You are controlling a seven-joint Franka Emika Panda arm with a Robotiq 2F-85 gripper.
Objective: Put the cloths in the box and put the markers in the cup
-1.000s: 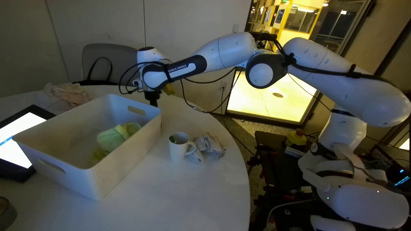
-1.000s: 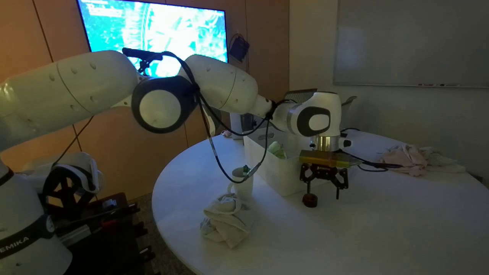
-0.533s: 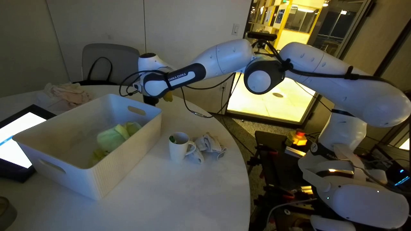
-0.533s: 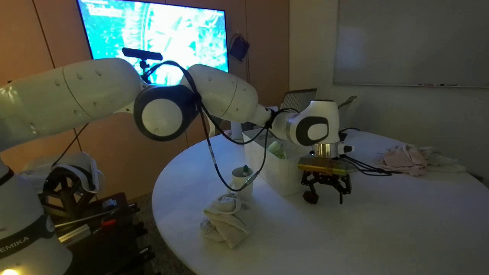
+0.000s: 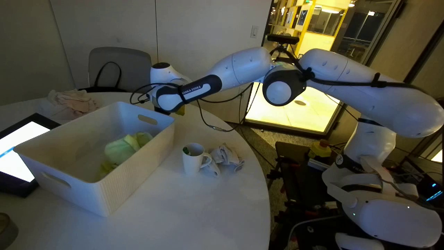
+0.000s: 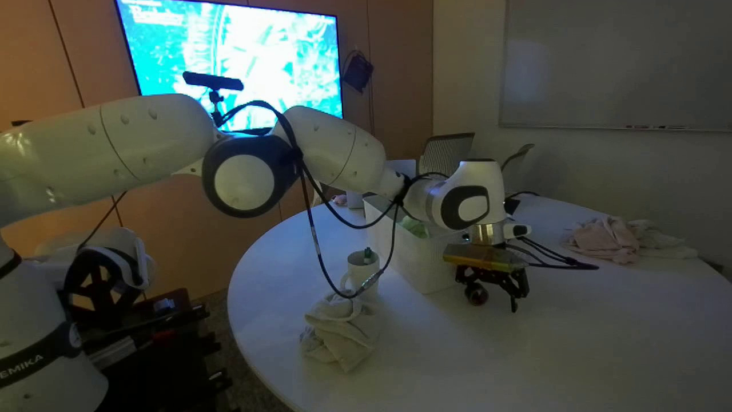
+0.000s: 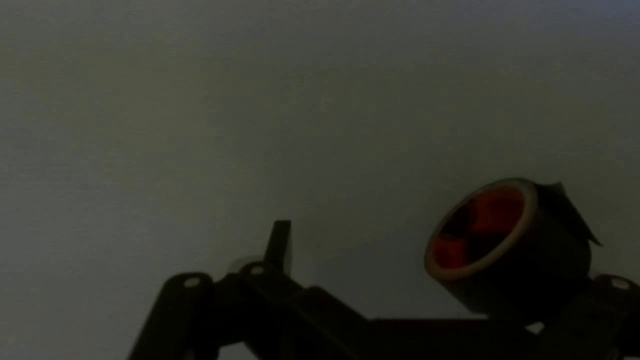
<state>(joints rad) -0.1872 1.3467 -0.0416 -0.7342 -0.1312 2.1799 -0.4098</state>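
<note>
Yellow light fills the glass door [image 5: 295,118] beyond the Franka arm [image 5: 246,64], while a wall-mounted screen [image 6: 257,46] and a whiteboard [image 6: 617,63] show behind the white round table [image 5: 194,215] in an exterior view. On the table stands the large white plastic bin [image 5: 138,170], with yellow-green cloths [image 5: 121,149] bunched inside toward one long wall. A lit tablet [image 5: 12,168] in a dark frame is beside the bin. The white mug [image 5: 192,165] stands upright near the bin, and the dark green end of a marker [image 6: 368,253] shows at its rim in both exterior views. A crumpled grey-white cloth [image 6: 340,332] lies on the table just beside the mug's handle; whether they touch cannot be told. Farther off, crumpled pink fabric [image 6: 606,239] lies next to whitish fabric [image 6: 663,243].

The Robotiq gripper [image 6: 495,300] points down over the tabletop, outside the bin and near one of its short ends, its jaws spread wide. A tape roll [image 7: 530,265], dark outside and red-orange within, sits tilted at one finger and hides that fingertip in the wrist view; whether the finger passes through it or only touches it cannot be told. A loose flap of tape [image 7: 565,210] juts from the roll's side.
</note>
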